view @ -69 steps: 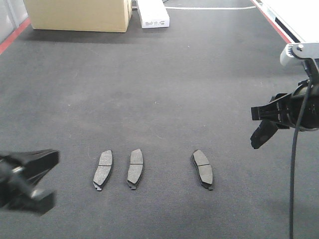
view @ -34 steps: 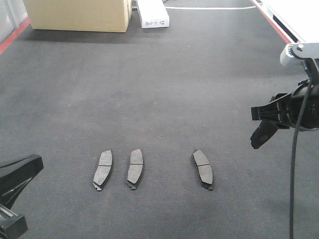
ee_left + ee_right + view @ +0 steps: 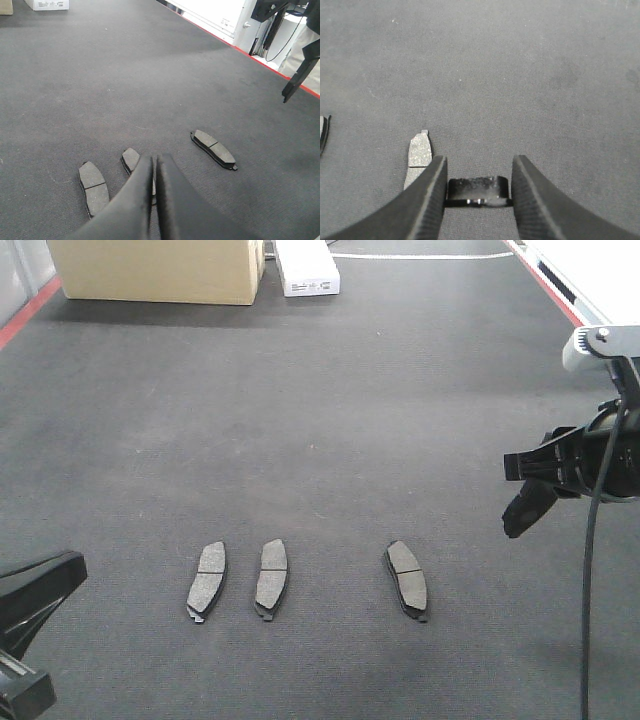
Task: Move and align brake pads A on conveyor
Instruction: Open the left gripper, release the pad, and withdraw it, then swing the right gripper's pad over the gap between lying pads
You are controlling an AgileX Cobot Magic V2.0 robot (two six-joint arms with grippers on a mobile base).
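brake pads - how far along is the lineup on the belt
Done: three brake pads lie in a row on the conveyor. In hand: the right gripper grips a fourth pad above the belt. Left: set it down, perhaps into the gap. The left gripper is shut, empty.

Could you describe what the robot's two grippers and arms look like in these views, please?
Both grippers are matte black. The left gripper has two smooth, tapering fingers. The right gripper has broader fingers with finely ribbed inner faces. In the front view, the right arm is black, with a pale grey housing above it and a black cable hanging down.
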